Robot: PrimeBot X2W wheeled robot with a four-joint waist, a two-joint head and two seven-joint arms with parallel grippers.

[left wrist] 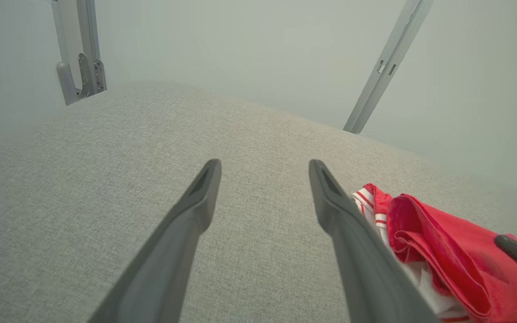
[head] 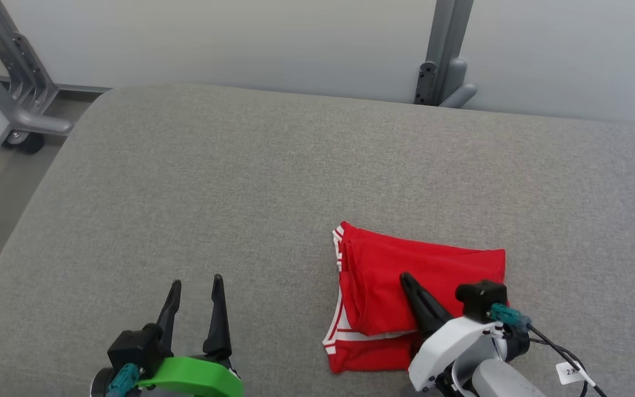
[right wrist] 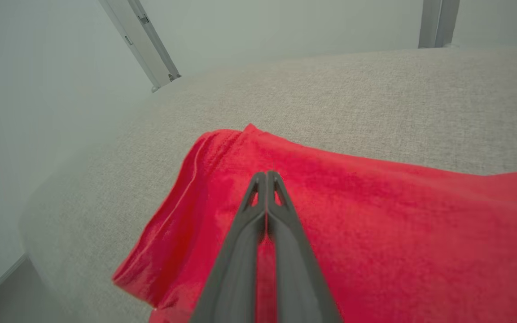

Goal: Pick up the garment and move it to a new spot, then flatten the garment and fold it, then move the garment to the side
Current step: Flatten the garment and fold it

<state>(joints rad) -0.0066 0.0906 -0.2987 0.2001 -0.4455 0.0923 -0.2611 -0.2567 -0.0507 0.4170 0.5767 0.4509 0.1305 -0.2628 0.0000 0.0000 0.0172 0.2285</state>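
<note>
Right hand [right wrist: 266,175], closed, over red garment [right wrist: 375,215]

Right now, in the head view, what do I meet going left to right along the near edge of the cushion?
left gripper, open → bare grey cushion → red garment → white tag. The right gripper, shut, lies over the garment, so I leave it out of the order.

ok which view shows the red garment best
The head view: the folded red garment lies nearly whole on the grey surface. The right wrist view gives a close-up of its top; the left wrist view one bunched edge.
</note>
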